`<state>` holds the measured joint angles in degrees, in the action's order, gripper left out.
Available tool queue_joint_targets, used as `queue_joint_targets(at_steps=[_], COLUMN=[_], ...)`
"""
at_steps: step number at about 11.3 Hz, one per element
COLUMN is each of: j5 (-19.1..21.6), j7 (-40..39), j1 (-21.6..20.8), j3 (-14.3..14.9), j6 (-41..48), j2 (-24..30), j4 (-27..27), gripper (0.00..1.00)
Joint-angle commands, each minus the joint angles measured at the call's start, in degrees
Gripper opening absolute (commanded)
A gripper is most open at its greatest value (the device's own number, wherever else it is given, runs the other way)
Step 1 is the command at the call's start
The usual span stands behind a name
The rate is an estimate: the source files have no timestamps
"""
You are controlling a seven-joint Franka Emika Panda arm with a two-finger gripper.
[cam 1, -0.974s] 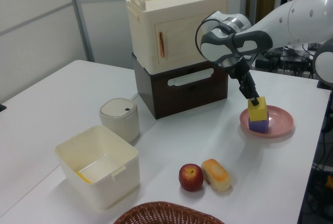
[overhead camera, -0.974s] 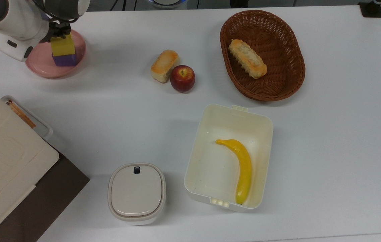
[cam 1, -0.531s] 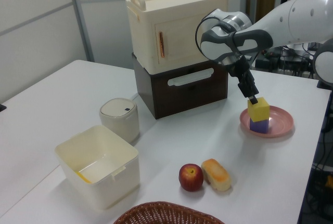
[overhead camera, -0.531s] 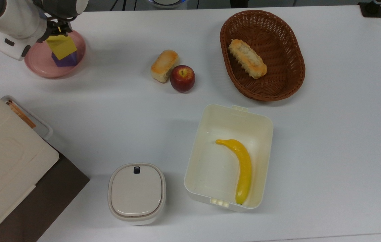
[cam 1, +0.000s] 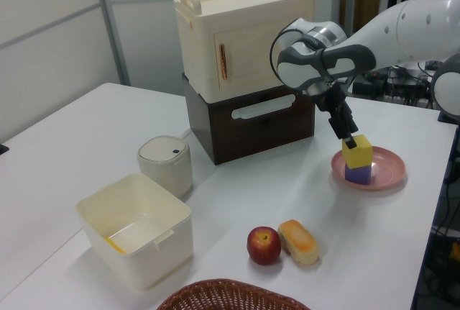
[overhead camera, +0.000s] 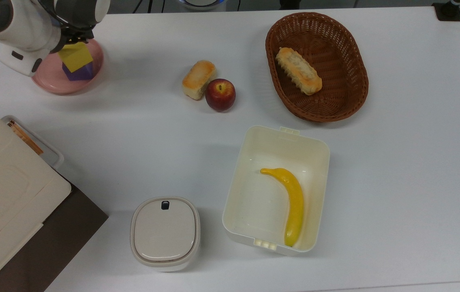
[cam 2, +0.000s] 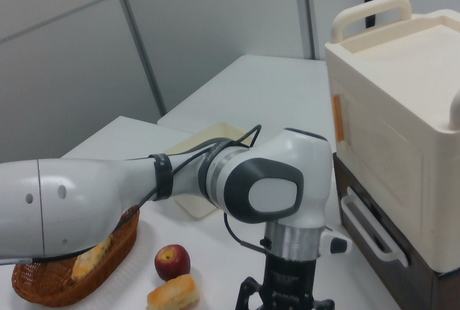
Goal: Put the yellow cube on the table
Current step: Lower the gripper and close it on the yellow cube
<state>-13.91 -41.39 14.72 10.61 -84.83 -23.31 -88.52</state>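
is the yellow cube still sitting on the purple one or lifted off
Still sitting: the yellow cube, not held by the gripper, rests tilted on the purple cube.

Yellow cube (cam 1: 357, 151) — tilted, resting on purple cube, above pink plate

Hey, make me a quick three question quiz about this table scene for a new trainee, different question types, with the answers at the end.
1. True or false: the small matte yellow cube rests flat on the white table.
2. Multiple choice: what lies in the open cream plastic box? A) red apple B) long yellow banana C) bread roll
3. Fill in: below the yellow cube, the purple cube sits on the round pink ____.

Key:
1. False; it rests tilted on the purple cube.
2. B, the long yellow banana.
3. Plate.
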Motion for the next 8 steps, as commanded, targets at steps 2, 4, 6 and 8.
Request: queue_joint_targets(at_steps=[2, 4, 6, 8], j5=[-1.1, -1.3, -1.4, -3.4], j7=[-0.5, -0.3, -0.8, -0.9], j1=[-1.5, -1.5, -1.5, -1.5], j3=[0.0, 0.0, 0.1, 0.1], j6=[0.7, 0.5, 0.1, 0.0], j2=[0.5, -0.2, -0.2, -0.2], j4=[-2.5, -2.4, -2.3, -2.0], gripper=[1.00, 1.00, 0.66, 0.44])
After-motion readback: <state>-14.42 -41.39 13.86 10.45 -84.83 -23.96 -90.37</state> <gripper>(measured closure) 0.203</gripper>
